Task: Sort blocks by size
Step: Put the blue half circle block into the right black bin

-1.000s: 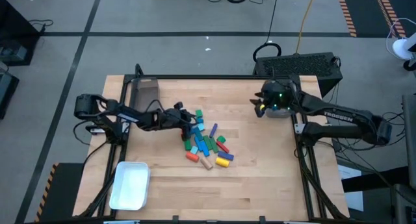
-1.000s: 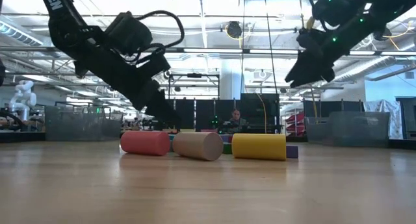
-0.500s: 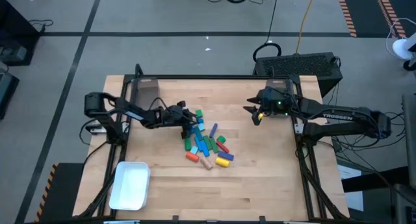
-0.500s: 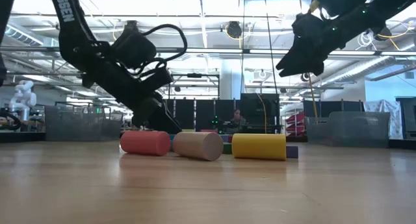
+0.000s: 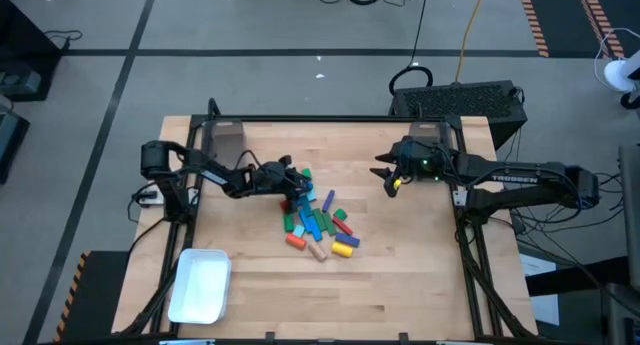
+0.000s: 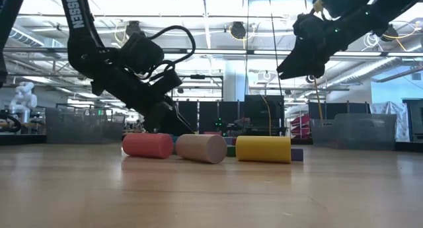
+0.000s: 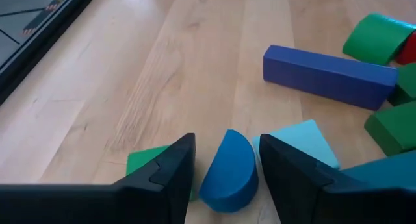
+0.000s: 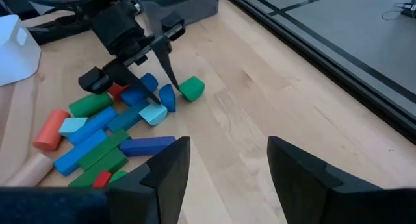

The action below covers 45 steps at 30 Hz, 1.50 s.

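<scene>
Wooden surface (image 5: 400,275) carries the blocks (image 5: 318,223); left gripper (image 7: 224,169) straddles a blue half-round block (image 7: 227,172), right gripper (image 8: 224,165) open, empty, beside them.

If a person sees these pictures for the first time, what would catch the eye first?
First, the heap of coloured blocks in the middle of the wooden table, with red, tan and yellow cylinders along its near edge. Next, the left gripper, low at the heap's far left edge, its open fingers on either side of a blue half-round block. The right gripper hangs open in the air to the right of the heap, holding nothing.
</scene>
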### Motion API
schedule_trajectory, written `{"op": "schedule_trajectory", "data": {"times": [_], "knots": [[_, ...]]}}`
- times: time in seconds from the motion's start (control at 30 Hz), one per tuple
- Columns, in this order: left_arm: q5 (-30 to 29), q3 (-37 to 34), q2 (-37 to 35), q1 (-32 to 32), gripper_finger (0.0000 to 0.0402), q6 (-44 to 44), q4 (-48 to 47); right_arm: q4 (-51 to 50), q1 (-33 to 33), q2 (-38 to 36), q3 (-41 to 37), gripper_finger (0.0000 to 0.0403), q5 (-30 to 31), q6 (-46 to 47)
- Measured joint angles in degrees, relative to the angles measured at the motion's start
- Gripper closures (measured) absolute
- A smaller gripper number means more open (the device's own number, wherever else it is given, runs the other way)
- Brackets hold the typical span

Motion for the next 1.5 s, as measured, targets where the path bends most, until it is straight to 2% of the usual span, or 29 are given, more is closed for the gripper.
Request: {"op": "schedule_trajectory", "data": {"times": [0.57, 0.93, 1.1, 1.27, 1.37, 1.5], "knots": [[5.4, -0.1, 0.0, 4.3, 0.0260, -1.5, -4.9, 2.5, 0.0, 0.1, 0.0, 0.0212, 0.0, 0.0], [5.7, -0.3, 0.2, 4.3, 0.0308, -2.6, -4.1, 3.0, 0.1, 0.1, 0.0, 0.0212, -0.1, 0.3], [5.4, -0.3, -0.5, 4.3, 0.0308, -4.8, -2.4, 3.1, 1.6, 2.4, 0.0, 0.0212, 0.0, 0.5], [5.3, -0.6, -4.0, 4.2, 0.0308, -6.8, -0.6, 6.5, 3.1, 6.3, 0.0, 0.0211, 2.5, 3.1], [5.3, -0.3, -6.8, 3.8, 0.0308, -7.6, 1.1, 9.7, 4.5, 8.9, 0.0, 0.0211, 1.3, -0.2], [7.6, -0.4, -9.1, 3.7, 0.0308, -12.4, 3.1, 12.7, 7.4, 12.1, 0.0, 0.0211, 0.7, -9.9]]}}
